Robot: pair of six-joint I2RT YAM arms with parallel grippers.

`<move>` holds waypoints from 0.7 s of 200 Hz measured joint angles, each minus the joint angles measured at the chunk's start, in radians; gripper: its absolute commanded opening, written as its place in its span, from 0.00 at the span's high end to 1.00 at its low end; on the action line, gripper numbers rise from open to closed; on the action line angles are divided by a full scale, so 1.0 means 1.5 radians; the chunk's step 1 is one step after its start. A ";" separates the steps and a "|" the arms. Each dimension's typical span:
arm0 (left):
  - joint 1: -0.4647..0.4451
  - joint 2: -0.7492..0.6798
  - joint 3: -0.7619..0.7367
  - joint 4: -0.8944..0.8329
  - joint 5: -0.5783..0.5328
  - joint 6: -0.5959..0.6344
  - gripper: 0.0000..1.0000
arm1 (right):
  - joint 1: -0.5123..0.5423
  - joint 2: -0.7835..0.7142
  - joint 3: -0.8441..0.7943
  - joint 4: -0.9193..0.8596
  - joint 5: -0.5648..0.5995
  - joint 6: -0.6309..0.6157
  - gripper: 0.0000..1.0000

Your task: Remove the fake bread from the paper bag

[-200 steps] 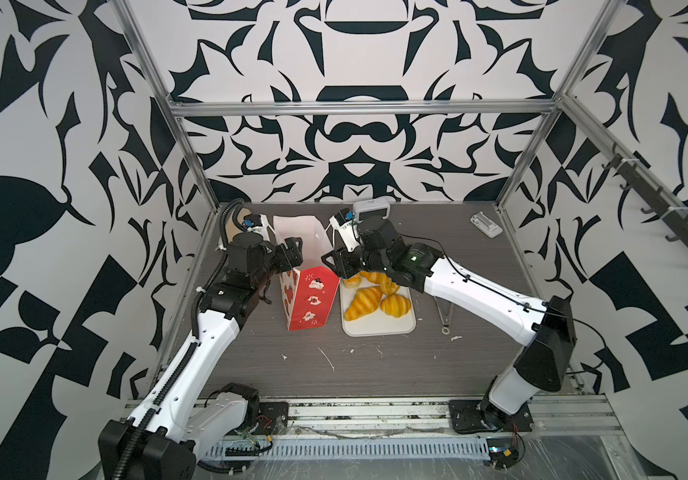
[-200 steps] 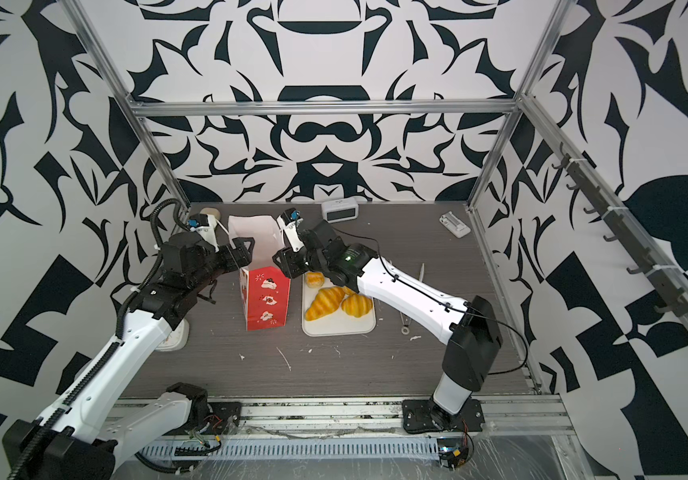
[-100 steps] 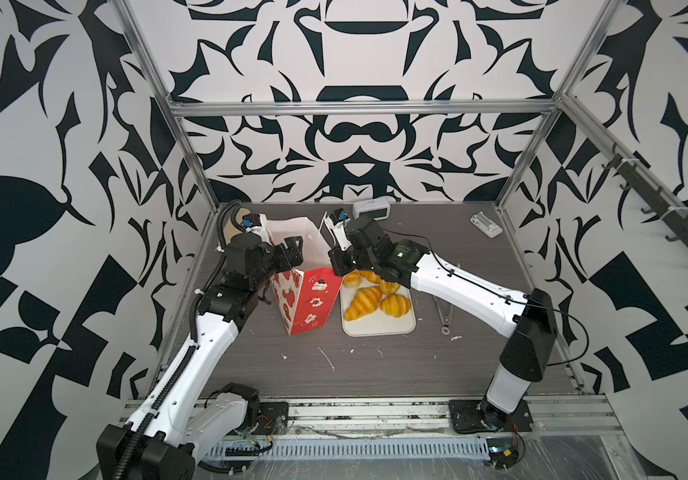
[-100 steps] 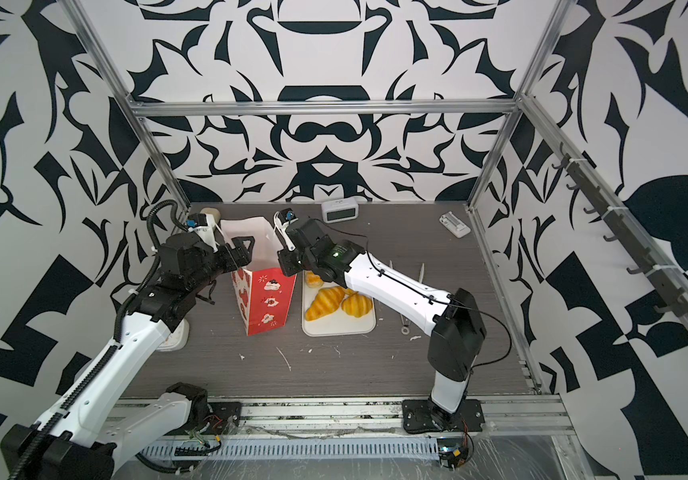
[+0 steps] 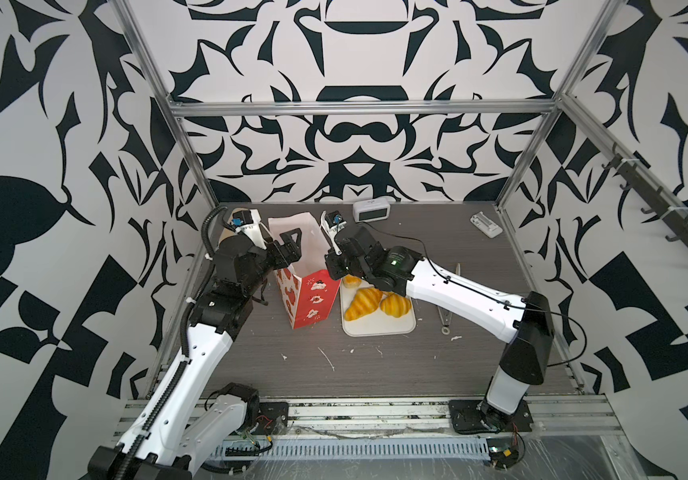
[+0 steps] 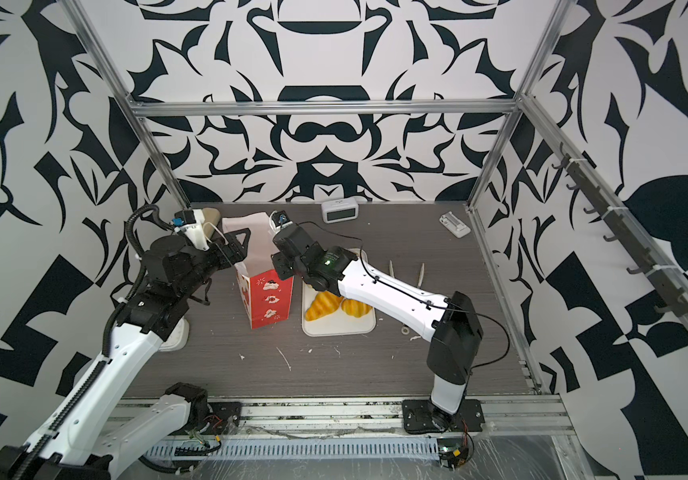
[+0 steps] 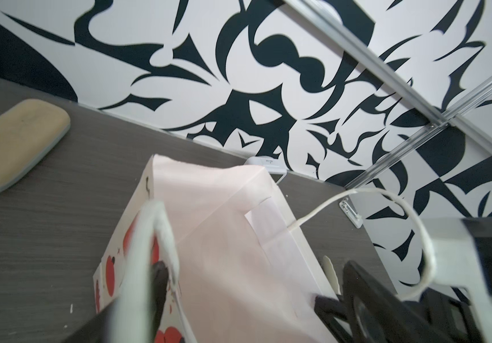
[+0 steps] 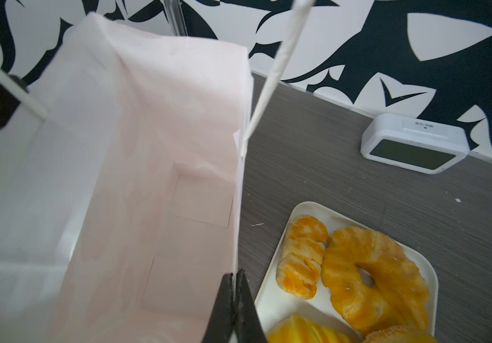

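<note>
Paper bag [image 5: 313,297] upright, mouth up, R end effector [image 8: 234,280] pinching rim, L end effector [image 5: 287,249] open

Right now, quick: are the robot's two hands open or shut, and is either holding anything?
Left hand: open at the mouth of the paper bag, holding nothing.
Right hand: closed, pinching the paper bag's side edge.

Dark grey wood-grain worktop [image 5: 375,374] carries a standing red-and-white paper bag [image 5: 313,299], a flat white tray [image 5: 375,329] just beside it, and a white clock [image 5: 370,211] at the far edge.
</note>
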 measured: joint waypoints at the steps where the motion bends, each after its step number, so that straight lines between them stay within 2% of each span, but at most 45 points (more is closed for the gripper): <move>1: 0.000 -0.001 0.000 0.000 -0.001 0.001 0.06 | 0.000 0.000 0.000 0.001 0.002 0.001 1.00; 63: 0.000 -0.086 0.007 -0.049 -0.063 0.042 0.04 | 0.004 -0.001 0.000 0.006 0.050 0.005 1.00; 140: 0.001 -0.021 0.031 -0.123 -0.109 0.067 0.02 | 0.005 -0.001 0.001 0.006 0.061 0.018 1.00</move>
